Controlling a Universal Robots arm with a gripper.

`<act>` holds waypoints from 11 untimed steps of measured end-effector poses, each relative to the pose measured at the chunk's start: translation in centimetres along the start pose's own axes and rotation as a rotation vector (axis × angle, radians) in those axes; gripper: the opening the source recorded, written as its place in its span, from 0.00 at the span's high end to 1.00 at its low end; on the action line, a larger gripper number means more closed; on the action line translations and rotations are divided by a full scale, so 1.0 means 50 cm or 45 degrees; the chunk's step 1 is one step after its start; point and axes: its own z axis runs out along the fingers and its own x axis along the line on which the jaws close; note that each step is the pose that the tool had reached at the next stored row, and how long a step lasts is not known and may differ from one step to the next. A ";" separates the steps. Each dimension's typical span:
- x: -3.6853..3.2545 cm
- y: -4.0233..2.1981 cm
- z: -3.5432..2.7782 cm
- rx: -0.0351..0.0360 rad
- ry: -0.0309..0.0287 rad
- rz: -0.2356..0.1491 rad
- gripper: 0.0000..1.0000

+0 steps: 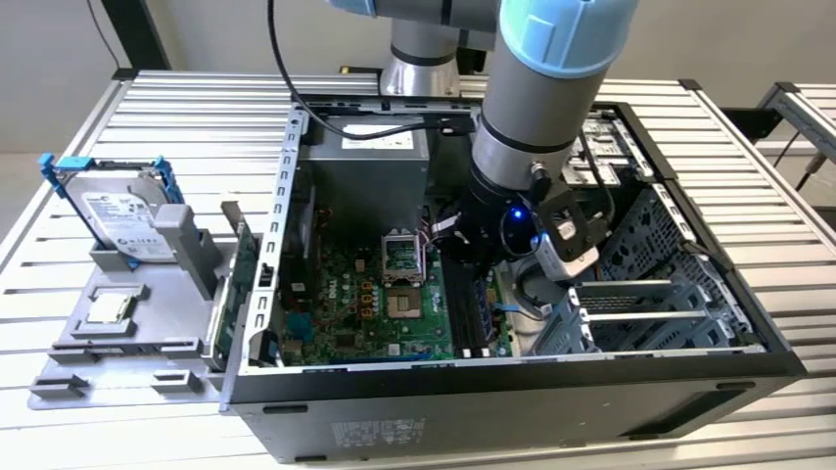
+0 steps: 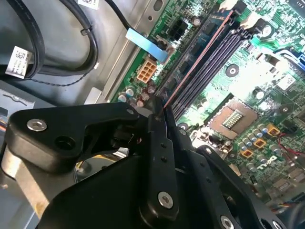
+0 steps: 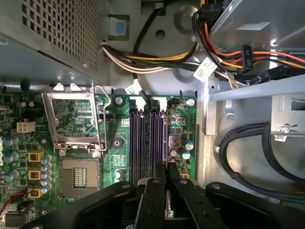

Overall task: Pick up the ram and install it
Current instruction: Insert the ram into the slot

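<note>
An open computer case (image 1: 731,323) is seen lying on a slatted metal table (image 1: 170,108), with the robot arm (image 1: 549,88) reaching down into it. Inside the case a green motherboard (image 1: 352,304) is mounted, with a power supply box (image 1: 372,166) at the far end and a metal drive cage (image 1: 653,284) on the exterior view's right. The gripper (image 2: 159,112) is held low over the memory slots (image 3: 147,138), beside the empty processor socket (image 3: 76,119). In both wrist views the jaws are closed on the ram (image 2: 190,64), which is seen edge-on as a thin strip with a reddish edge, lined up along one of the dark slots; whether it is fully seated cannot be told. Bundled cables (image 3: 157,59) are seen running along the case wall. Outside the case, on the exterior view's left, a grey holder tray (image 1: 124,328) is set, with a silver hard drive (image 1: 117,215) in a blue bracket standing upright in it and a small square chip (image 1: 109,308) lying flat in it.
</note>
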 end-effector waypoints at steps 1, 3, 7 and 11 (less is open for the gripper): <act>0.000 0.000 0.000 -0.0003 0.0002 0.000 1.00; 0.001 0.000 0.001 -0.0001 0.0012 0.000 1.00; 0.001 0.000 0.005 -0.0003 0.0028 0.000 1.00; 0.002 0.000 0.010 -0.0001 0.0030 0.000 1.00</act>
